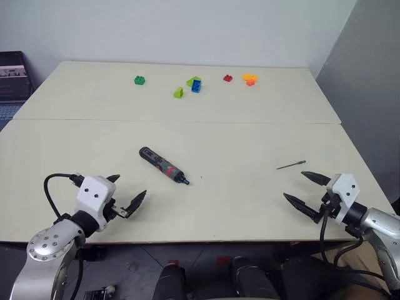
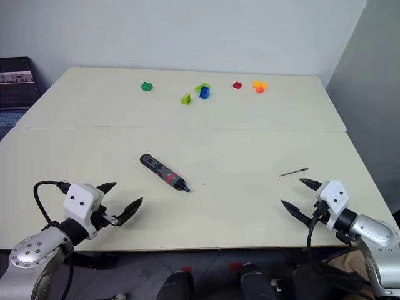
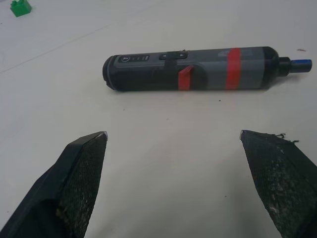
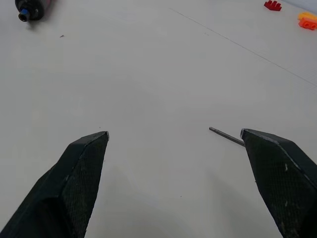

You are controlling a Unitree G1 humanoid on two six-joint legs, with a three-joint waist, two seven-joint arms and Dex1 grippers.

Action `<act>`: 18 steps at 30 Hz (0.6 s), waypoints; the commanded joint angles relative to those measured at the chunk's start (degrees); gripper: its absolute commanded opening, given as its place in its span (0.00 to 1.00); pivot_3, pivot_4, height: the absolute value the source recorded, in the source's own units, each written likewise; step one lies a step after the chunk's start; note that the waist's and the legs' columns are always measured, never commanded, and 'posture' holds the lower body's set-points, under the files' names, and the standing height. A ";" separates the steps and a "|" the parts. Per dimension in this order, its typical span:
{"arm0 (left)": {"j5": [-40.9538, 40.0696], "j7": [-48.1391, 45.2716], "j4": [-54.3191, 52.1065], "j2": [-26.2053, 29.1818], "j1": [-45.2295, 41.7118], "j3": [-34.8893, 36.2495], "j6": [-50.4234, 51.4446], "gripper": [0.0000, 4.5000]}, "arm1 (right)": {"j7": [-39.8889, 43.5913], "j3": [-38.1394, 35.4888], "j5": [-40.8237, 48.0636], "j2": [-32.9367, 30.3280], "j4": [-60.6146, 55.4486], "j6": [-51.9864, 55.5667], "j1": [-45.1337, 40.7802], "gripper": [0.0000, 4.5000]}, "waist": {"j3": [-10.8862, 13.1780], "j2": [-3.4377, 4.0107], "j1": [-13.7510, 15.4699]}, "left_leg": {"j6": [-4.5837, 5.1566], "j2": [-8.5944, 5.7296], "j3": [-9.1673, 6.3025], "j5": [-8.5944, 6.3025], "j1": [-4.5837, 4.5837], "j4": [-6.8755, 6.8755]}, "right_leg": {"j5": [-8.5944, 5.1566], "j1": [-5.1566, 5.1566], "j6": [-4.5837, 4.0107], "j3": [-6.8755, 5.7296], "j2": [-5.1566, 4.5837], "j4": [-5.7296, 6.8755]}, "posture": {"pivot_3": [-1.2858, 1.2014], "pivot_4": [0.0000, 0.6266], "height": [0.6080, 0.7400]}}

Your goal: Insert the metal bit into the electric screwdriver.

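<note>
The electric screwdriver (image 1: 164,166) lies flat near the middle of the pale tabletop (image 1: 237,131), its rounded butt toward 10 o'clock and its tapered tip toward 4 o'clock in the head views; a red band circles the body near the tip, and a small blue end shows at the nose in the left wrist view. The metal bit (image 1: 291,165) lies flat well apart from it, out toward 3 o'clock of the screwdriver, near the tabletop's right edge. The left pincer (image 1: 128,194) hangs over the near left part of the tabletop, at about 7 o'clock of the screwdriver, released, its two black fingers (image 3: 74,183) spread wide and holding nothing; the screwdriver lies just beyond them, crosswise to them. The right pincer (image 1: 304,189) sits over the near right corner, at about 6 o'clock of the bit, likewise released and grasping nothing; in the right wrist view the bit runs up to and behind one finger (image 4: 282,178), and whether they touch cannot be told. Small coloured toy bricks (image 1: 195,84) are scattered along the far side, at 12 o'clock of the screwdriver.
</note>
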 commanded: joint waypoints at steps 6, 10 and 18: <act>-0.69 -1.34 -1.69 1.05 0.22 1.40 0.19 1.00 | -0.03 -1.52 0.81 -0.65 -2.42 -0.25 0.07 1.00 | 0.00 0.00 0.00 | 0.00 0.00 0.00 0.00 0.00 0.00 | 0.00 0.00 0.00 0.00 0.00 0.00 | 0.52 0.24 1.00; -4.44 -6.19 -1.72 2.28 0.55 2.73 -0.80 1.00 | -0.26 -1.37 0.90 -0.48 -2.87 0.11 0.14 1.00 | 0.00 0.00 0.00 | 0.00 0.00 0.00 0.00 0.00 0.00 | 0.00 0.00 0.00 0.00 0.00 0.00 | 0.52 0.24 1.00; -2.14 -14.87 5.82 11.30 -5.99 3.23 -7.64 1.00 | 0.05 -1.25 1.56 -0.83 -5.36 1.65 0.43 1.00 | 0.01 0.01 0.06 | 0.00 0.00 -0.01 0.00 0.01 0.00 | 0.00 -0.01 0.00 -0.02 0.00 0.02 | 0.52 0.24 1.00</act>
